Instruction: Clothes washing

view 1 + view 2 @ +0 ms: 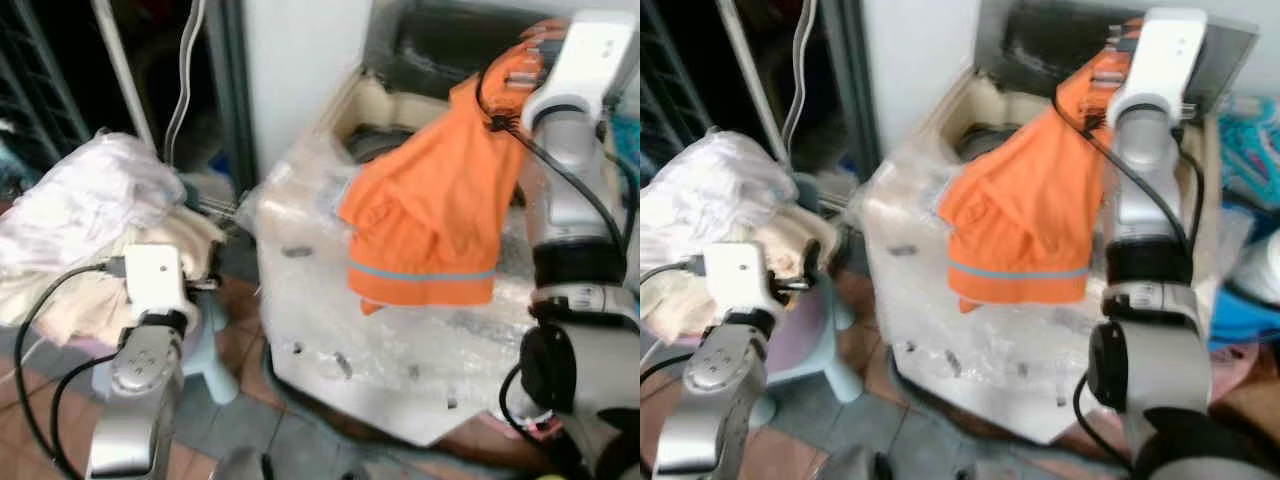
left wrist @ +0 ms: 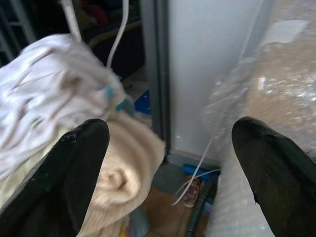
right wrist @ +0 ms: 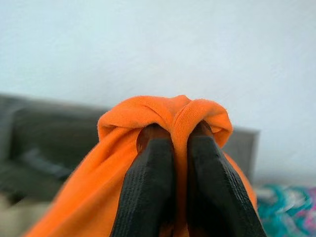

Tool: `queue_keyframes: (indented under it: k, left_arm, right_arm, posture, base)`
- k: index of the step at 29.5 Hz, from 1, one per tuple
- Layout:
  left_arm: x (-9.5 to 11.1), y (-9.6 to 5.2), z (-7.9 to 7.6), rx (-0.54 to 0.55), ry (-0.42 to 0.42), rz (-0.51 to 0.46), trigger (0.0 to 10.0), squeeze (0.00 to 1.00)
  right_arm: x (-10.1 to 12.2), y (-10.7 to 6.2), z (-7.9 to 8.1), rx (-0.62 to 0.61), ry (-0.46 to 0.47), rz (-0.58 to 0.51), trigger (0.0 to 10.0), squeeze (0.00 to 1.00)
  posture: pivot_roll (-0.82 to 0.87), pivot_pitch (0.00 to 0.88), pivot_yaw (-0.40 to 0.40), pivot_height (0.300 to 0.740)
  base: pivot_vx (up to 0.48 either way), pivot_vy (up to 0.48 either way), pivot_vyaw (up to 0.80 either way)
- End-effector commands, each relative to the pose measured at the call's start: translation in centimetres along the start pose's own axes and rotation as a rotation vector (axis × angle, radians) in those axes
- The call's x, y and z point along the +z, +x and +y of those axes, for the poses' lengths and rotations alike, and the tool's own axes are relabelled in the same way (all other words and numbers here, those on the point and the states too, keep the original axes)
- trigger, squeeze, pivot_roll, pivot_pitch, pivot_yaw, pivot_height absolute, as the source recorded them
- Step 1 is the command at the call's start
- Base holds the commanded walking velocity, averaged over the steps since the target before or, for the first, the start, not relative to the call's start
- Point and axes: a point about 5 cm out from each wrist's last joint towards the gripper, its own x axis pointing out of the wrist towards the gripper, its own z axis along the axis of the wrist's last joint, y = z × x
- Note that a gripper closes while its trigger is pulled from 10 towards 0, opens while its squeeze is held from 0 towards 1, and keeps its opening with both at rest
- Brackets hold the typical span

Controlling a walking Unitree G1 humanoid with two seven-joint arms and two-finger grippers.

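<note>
Left eye view: one garment lifted, none visibly washed yet.
The right gripper (image 3: 180,148) pinches the orange garment (image 1: 435,215) above the plastic-wrapped washing machine (image 1: 330,290); the left gripper (image 2: 170,148), fingers spread and empty, faces the clothes pile (image 1: 90,230) on the left.

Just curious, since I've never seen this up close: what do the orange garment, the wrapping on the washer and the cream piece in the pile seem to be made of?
Orange garment, pinched in the right gripper: soft matte knit, likely cotton jersey; it drapes and folds.
Wrapping on the washer: clear glossy plastic, probably bubble wrap; it glints and crinkles.
Cream piece: thick, fuzzy knit or fleece, by its plush roll.
</note>
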Motion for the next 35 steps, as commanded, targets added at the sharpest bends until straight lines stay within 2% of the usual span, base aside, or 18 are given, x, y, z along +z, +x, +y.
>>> queue_keyframes:
  k: [1, 3, 5, 6, 7, 8, 9, 10, 11, 14, 15, 16, 17, 18, 19, 27, 35]
  left_arm:
    - [-0.2, 0.0, -0.2, 0.000, 0.005, 0.011, 10.0, 0.00]
    - [-0.2, 0.0, -0.3, -0.003, 0.006, 0.010, 10.0, 0.00]
    - [-0.2, 0.1, -0.3, -0.004, 0.006, 0.009, 10.0, 0.00]
    - [-0.2, 0.1, -0.4, -0.004, 0.005, 0.005, 10.0, 0.00]
    - [0.0, 0.2, -0.4, -0.002, 0.003, 0.001, 10.0, 0.00]
    - [0.0, 0.2, -0.4, -0.002, 0.003, 0.001, 10.0, 0.00]
    - [0.0, 0.2, -0.5, -0.002, 0.002, 0.000, 10.0, 0.00]
    - [0.0, 0.2, -0.5, -0.002, 0.002, 0.000, 10.0, 0.00]
    - [0.0, 0.2, -0.6, -0.003, 0.003, -0.003, 10.0, 0.00]
    - [0.3, 0.3, -0.8, -0.020, 0.019, -0.020, 10.0, 0.00]
    - [0.3, 0.3, -0.8, -0.020, 0.019, -0.020, 10.0, 0.00]
    - [0.5, 0.6, -0.9, -0.029, 0.026, -0.031, 10.0, 0.00]
    - [0.5, 0.6, -0.9, -0.029, 0.026, -0.031, 10.0, 0.00]
    - [0.6, 1.0, -0.9, -0.030, 0.028, -0.039, 10.0, 0.00]
    - [0.7, 1.2, -1.0, -0.030, 0.030, -0.045, 10.0, 0.00]
    - [1.9, 2.1, -0.8, -0.009, 0.064, -0.097, 10.0, 0.00]
    - [2.0, 2.7, -0.3, 0.019, 0.058, -0.108, 10.0, 0.00]
  right_arm:
    - [3.0, 1.3, -2.3, -0.060, 0.000, -0.112, 10.0, 0.00]
    - [3.8, 1.6, -2.6, -0.062, 0.002, -0.139, 10.0, 0.00]
    - [3.6, 1.6, -2.3, -0.039, -0.001, -0.136, 10.0, 0.00]
    - [2.6, 1.3, -1.1, 0.033, 0.003, -0.090, 10.0, 0.00]
    - [0.0, 0.2, 1.4, 0.182, 0.015, 0.027, 10.0, 0.00]
    - [0.0, 0.2, 1.4, 0.182, 0.015, 0.027, 10.0, 0.00]
    - [-1.0, -0.4, 2.2, 0.233, 0.010, 0.068, 10.0, 0.39]
    - [-1.0, -0.4, 2.2, 0.233, 0.010, 0.068, 10.0, 0.39]
    - [-1.8, -0.9, 2.7, 0.254, 0.017, 0.098, 10.0, 1.00]
    - [-2.8, -2.2, 4.1, 0.318, 0.055, 0.111, 10.0, 1.00]
    - [-2.8, -2.2, 4.1, 0.318, 0.055, 0.111, 10.0, 1.00]
    - [-3.0, -3.2, 5.3, 0.412, 0.081, 0.094, 10.0, 1.00]
    - [-3.0, -3.2, 5.3, 0.412, 0.081, 0.094, 10.0, 1.00]
    - [-2.8, -4.0, 5.8, 0.479, 0.053, 0.054, 10.0, 1.00]
    - [-2.7, -4.4, 5.8, 0.490, 0.036, 0.034, 10.0, 1.00]
    - [-2.1, -6.6, 5.7, 0.474, -0.011, -0.056, 10.0, 1.00]
    - [-2.8, -10.4, 6.9, 0.482, 0.008, -0.055, 10.0, 1.00]
  posture:
    - [0.01, 0.000, -0.017, 0.740]
    - [0.01, 0.000, -0.020, 0.740]
    - [0.01, 0.000, -0.024, 0.740]
    - [0.01, 0.000, -0.026, 0.740]
    - [0.02, 0.000, -0.025, 0.740]
    - [0.02, 0.000, -0.025, 0.740]
    - [0.02, 0.000, -0.025, 0.740]
    - [0.02, 0.000, -0.025, 0.740]
    - [0.02, 0.000, -0.025, 0.740]
    - [0.01, 0.000, -0.021, 0.740]
    - [0.01, 0.000, -0.021, 0.740]
    - [0.01, 0.000, -0.021, 0.740]
    - [0.01, 0.000, -0.021, 0.740]
    - [0.01, 0.000, -0.022, 0.740]
    - [0.00, 0.000, -0.023, 0.740]
    - [-0.01, 0.000, -0.032, 0.740]
    - [-0.02, 0.000, 0.016, 0.740]
  base:
    - [0.000, 0.000, 0.00]
    - [0.000, 0.000, 0.00]
    - [0.000, 0.000, 0.00]
    - [0.000, 0.000, 0.00]
    - [0.000, 0.000, 0.00]
    - [0.000, 0.000, 0.00]
    - [0.000, 0.000, 0.00]
    - [0.000, 0.000, 0.00]
    - [0.000, 0.000, 0.00]
    - [0.000, 0.000, 0.00]
    - [0.000, 0.000, 0.00]
    - [0.000, 0.000, 0.00]
    - [0.000, 0.000, 0.00]
    - [0.000, 0.000, 0.00]
    - [0.000, 0.000, 0.00]
    - [0.000, 0.000, 0.00]
    - [0.000, 0.000, 0.00]
